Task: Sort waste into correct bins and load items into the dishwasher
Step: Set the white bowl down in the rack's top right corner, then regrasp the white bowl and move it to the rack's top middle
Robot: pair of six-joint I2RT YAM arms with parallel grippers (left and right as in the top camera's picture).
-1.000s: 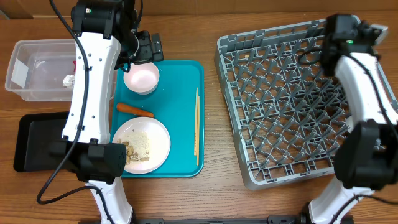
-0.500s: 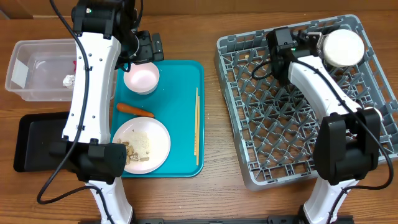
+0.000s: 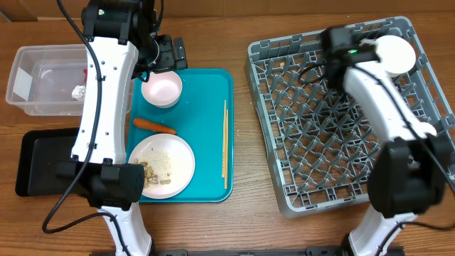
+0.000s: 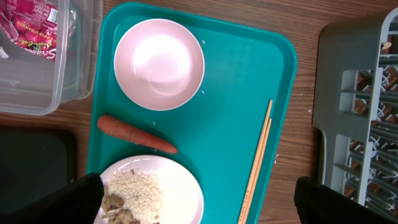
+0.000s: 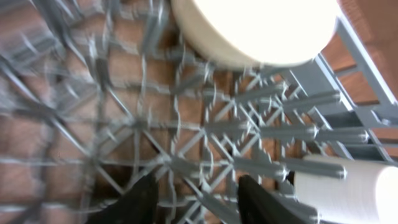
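Right gripper [image 5: 198, 186] has let go the small round white bowl [image 3: 394, 53], upper right in the square grey plastic dish rack [image 3: 298, 142] (two items loaded), jaws parted, empty; left gripper [image 4: 199, 190] wide open

The right tool [image 5: 196, 202] is above the grey dish rack [image 5: 205, 143], its two dark fingers [image 5: 134, 202] apart with only lattice between them. A round white bowl [image 5: 255, 28] sits at the top edge and a white cup [image 5: 348, 186] at lower right. Brown table [image 5: 373, 25] shows past the rack wall. The left side is blurred.

Robot lab bench with mock kitchen setup: wooden table [image 3: 242, 213], grey dish rack [image 3: 320, 149], teal tray [image 3: 206, 114].
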